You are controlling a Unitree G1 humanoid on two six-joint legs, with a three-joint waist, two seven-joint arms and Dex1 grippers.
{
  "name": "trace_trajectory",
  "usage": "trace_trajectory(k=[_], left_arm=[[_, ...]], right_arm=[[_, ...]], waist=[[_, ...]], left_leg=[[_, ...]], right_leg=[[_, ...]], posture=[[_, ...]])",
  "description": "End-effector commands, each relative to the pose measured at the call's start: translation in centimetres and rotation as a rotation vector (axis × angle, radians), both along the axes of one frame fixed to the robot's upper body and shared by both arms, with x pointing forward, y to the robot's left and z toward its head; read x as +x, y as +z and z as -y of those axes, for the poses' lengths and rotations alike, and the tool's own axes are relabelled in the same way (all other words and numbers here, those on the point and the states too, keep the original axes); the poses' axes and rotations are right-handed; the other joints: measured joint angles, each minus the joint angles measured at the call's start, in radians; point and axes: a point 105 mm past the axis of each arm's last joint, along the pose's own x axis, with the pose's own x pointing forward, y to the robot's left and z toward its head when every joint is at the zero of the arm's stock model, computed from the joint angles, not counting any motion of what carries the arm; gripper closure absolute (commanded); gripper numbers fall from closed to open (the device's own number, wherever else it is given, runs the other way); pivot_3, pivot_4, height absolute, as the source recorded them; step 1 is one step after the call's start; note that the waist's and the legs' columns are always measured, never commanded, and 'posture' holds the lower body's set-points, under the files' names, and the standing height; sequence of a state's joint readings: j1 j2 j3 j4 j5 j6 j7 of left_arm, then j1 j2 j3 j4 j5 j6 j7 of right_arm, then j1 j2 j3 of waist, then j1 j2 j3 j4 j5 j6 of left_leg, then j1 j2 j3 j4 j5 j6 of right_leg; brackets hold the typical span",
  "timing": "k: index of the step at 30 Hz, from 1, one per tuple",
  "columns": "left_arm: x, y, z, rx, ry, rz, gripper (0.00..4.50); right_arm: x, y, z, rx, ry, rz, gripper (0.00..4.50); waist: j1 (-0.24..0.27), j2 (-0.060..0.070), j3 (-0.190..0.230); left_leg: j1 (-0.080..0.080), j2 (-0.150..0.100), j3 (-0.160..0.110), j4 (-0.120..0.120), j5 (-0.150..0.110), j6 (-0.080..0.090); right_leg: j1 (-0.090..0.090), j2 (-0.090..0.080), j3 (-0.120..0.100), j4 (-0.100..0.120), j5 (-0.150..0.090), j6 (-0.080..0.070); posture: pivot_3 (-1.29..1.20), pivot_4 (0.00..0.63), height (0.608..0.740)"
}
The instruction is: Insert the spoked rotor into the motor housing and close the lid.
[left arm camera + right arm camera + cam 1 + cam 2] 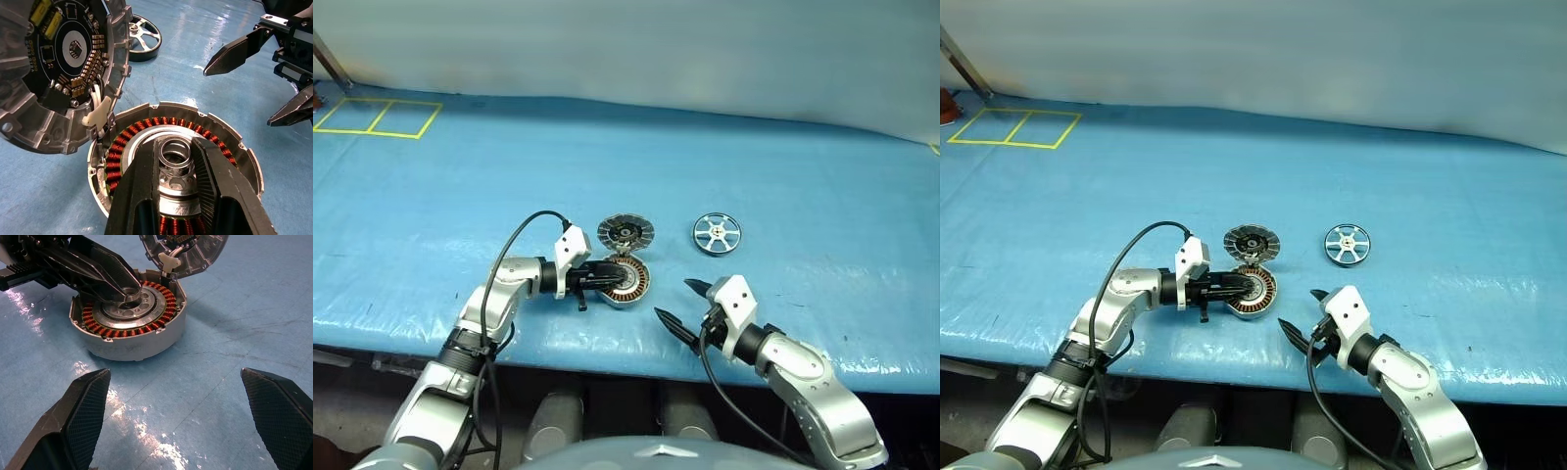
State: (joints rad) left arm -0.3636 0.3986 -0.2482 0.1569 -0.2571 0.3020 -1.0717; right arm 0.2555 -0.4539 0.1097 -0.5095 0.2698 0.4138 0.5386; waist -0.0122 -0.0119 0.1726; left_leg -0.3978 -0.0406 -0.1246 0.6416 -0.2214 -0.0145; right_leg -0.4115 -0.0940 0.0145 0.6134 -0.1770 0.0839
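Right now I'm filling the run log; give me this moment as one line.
left fingers: gripping motor housing hub | right fingers: open, empty | spoked rotor: on table, not inserted | lid: open

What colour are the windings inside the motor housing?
Copper-red, ringing the inside of the motor housing; the windings show best in the left wrist view.

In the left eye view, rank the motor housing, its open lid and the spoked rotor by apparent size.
1. Motor housing and lid: look about alike, and the left gripper covers part of the housing, so no ranking between them.
2. Spoked rotor: slightly smaller.
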Motion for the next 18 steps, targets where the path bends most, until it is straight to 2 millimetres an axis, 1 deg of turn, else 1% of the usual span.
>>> trace_trajectory(k=[1,2,4,5,6,9,18], left_arm=[[0.0,0.4,-0.2,-0.007,-0.001,0.008,3.83],[0.1,0.4,-0.2,-0.006,0.002,0.009,3.83],[0.1,0.4,-0.2,-0.004,0.003,0.011,3.06],[0.2,0.4,-0.2,0.001,0.01,0.02,2.84],[0.4,0.4,-0.2,-0.003,0.027,0.027,2.5],[0.6,0.8,0.0,-0.024,0.042,0.034,2.5],[0.3,1.7,0.5,-0.098,0.026,0.022,2.5]], right_arm=[[0.2,0.7,-0.1,0.009,0.001,0.041,0.0],[0.2,0.7,-0.1,0.008,0.0,0.041,0.0],[0.3,0.7,-0.1,0.008,-0.001,0.041,0.0],[0.3,0.7,-0.1,0.007,-0.002,0.042,0.0],[0.3,0.7,-0.1,0.007,-0.002,0.041,0.0],[0.3,0.7,-0.2,0.006,-0.001,0.042,0.0],[0.3,0.4,-0.2,0.005,-0.004,0.036,0.0]], waist=[[0.0,0.0,0.0],[0.0,0.0,0.0],[0.0,0.0,0.0],[0.0,0.0,0.0],[0.0,0.0,0.0],[0.0,0.0,0.0],[0.0,0.0,0.0]], left_leg=[[0.0,0.0,0.0,0.0,0.0,0.0],[0.0,0.0,0.0,0.0,0.0,0.0],[0.0,0.0,0.0,0.001,0.0,0.0],[0.0,0.0,0.0,0.001,0.0,0.0],[0.0,0.0,0.0,0.001,0.0,0.0],[0.0,0.0,0.0,0.002,0.0,0.0],[0.0,0.0,0.0,0.002,0.0,0.0]], right_leg=[[0.0,0.0,0.0,0.0,0.0,0.0],[0.0,0.0,0.0,0.0,0.0,0.0],[0.0,0.0,0.0,0.0,0.0,0.0],[0.0,0.0,0.0,0.0,0.0,0.0],[0.0,0.0,0.0,0.001,0.0,0.0],[0.001,0.0,0.0,0.001,0.0,0.0],[0.001,0.0,0.0,0.001,0.0,0.0]], posture=[[0.0,0.15,0.74],[0.0,0.15,0.74],[0.0,0.15,0.74],[0.0,0.15,0.74],[0.0,0.15,0.74],[0.0,0.15,0.74],[0.0,0.15,0.74]])
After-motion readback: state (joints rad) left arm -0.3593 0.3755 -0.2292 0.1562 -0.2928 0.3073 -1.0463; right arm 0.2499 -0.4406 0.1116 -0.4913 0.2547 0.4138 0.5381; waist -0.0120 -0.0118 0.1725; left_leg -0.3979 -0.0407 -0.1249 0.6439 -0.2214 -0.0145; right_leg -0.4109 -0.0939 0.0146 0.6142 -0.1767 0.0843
